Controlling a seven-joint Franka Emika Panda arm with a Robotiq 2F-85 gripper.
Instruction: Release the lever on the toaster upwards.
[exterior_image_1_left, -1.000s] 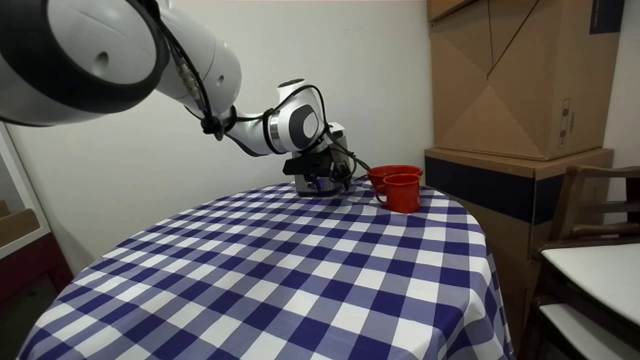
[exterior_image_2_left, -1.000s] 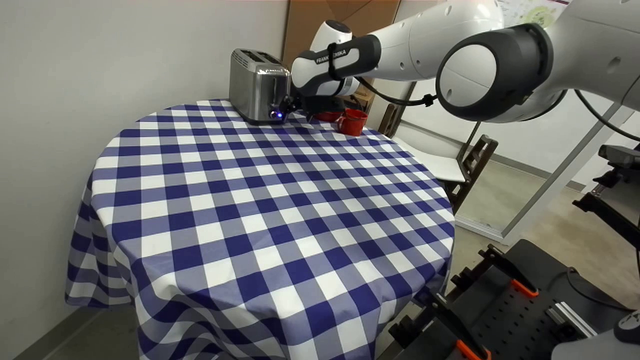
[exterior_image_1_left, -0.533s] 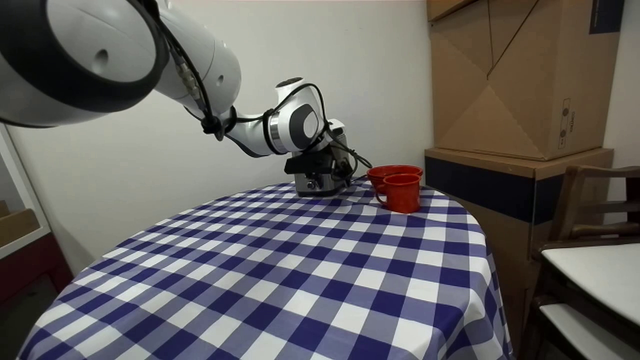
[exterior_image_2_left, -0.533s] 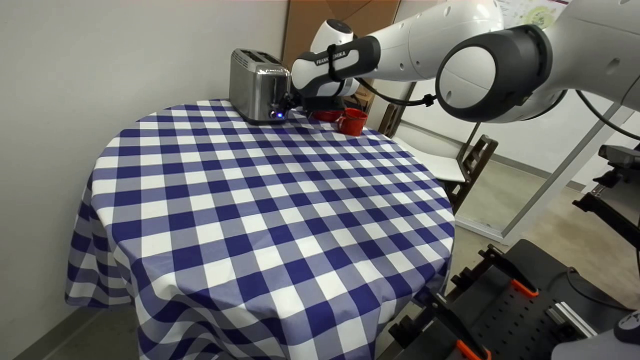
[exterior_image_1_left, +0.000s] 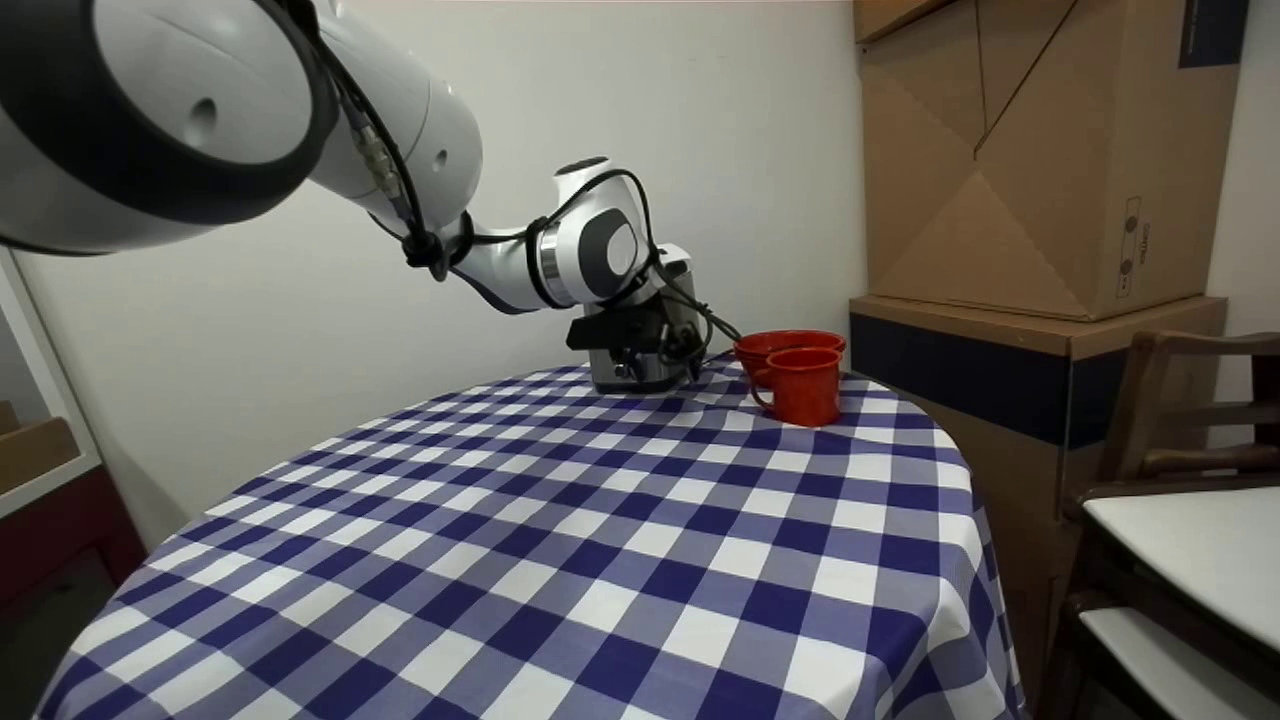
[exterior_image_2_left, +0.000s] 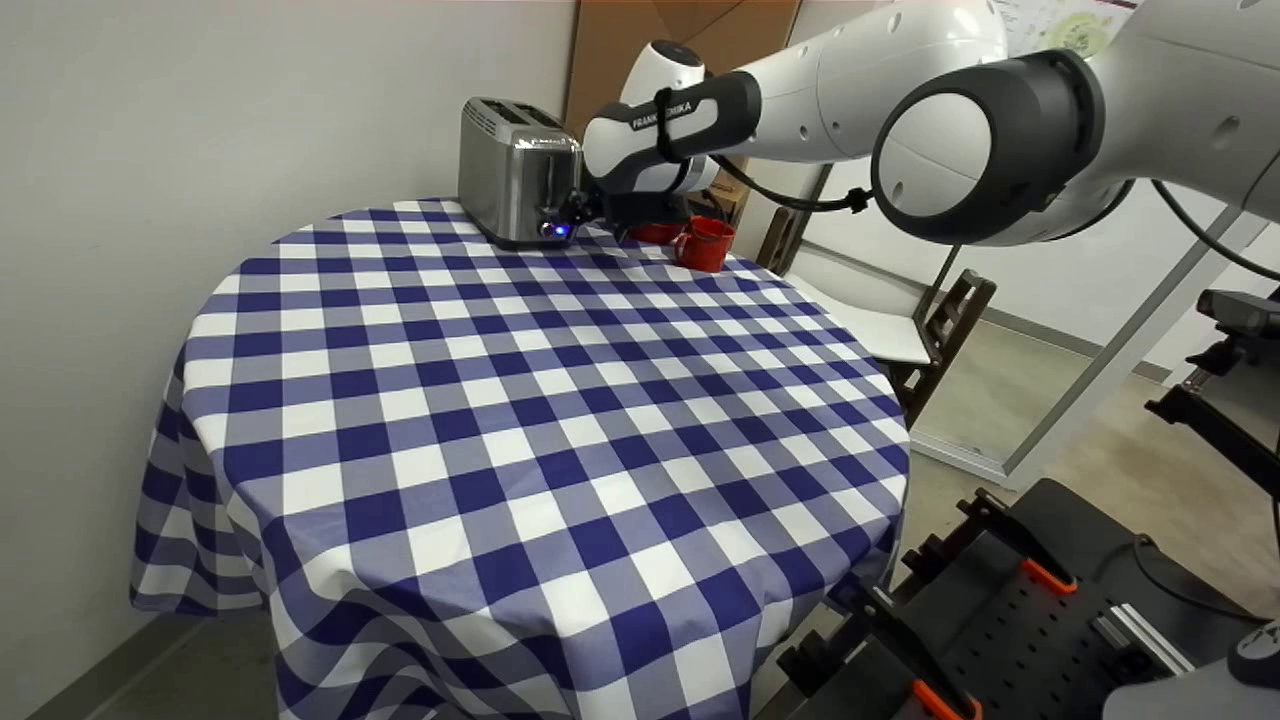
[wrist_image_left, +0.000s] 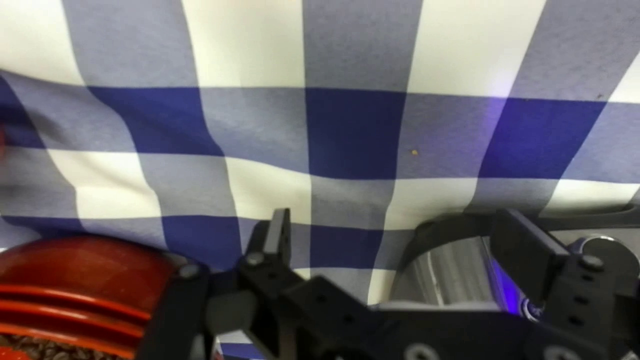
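The silver toaster (exterior_image_2_left: 500, 175) stands at the back of the table by the wall, its dark-slotted end panel facing my gripper. In an exterior view its lower part (exterior_image_1_left: 645, 385) shows beneath the wrist. A blue light glows low on that panel. In the wrist view the toaster's rounded corner (wrist_image_left: 452, 270) is at the lower right. My gripper (wrist_image_left: 395, 214) is open, fingers wide apart, with nothing visible between the tips. Its right finger overlaps the end panel; contact cannot be told. It also shows in an exterior view (exterior_image_2_left: 580, 208) close against the panel. The lever cannot be made out.
A red cup (exterior_image_1_left: 805, 388) stands in front of a red bowl (exterior_image_1_left: 785, 340), beside the toaster. The bowl also shows in the wrist view (wrist_image_left: 80, 270), with brown beans inside. A checked tablecloth (exterior_image_1_left: 560, 520) covers the table. Cardboard boxes (exterior_image_1_left: 1000, 200) stand behind.
My gripper rose slightly beside the toaster's end panel and then came back down to about its earlier height. The toaster, cup and bowl have not moved.
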